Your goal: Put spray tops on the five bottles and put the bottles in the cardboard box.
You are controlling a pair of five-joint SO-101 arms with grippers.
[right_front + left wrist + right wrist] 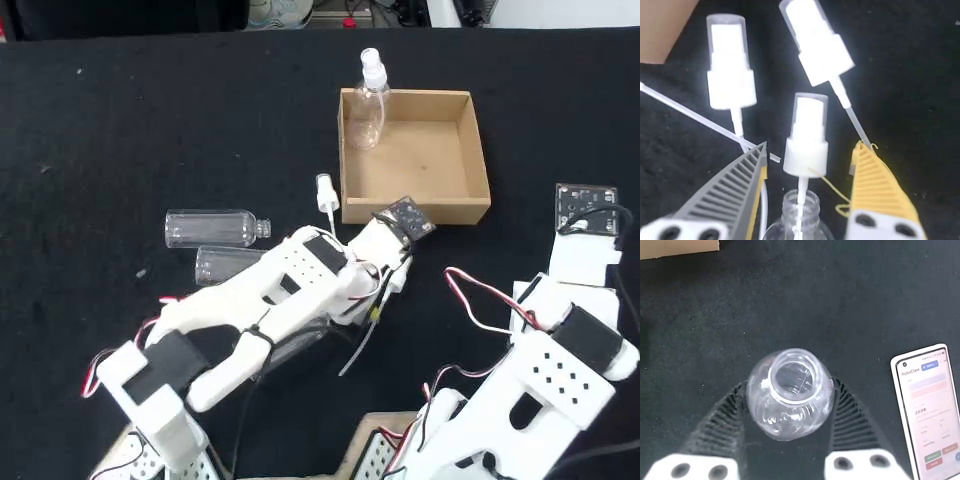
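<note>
Progress: one capped bottle [368, 105] leans in the cardboard box [478, 150] near the tabletop's [150, 120] far edge; four remain. Two bare bottles [215, 227] lie toward the left edge. The right gripper [789, 386] has its jaws clamped on an open bottle [790, 415]. The left gripper [811, 147], jaws wide, flanks a spray top [806, 140] whose tube enters another neck [801, 202]. Bottles look unlabelled; a phone's [930, 410] smaller print is unreadable.
</note>
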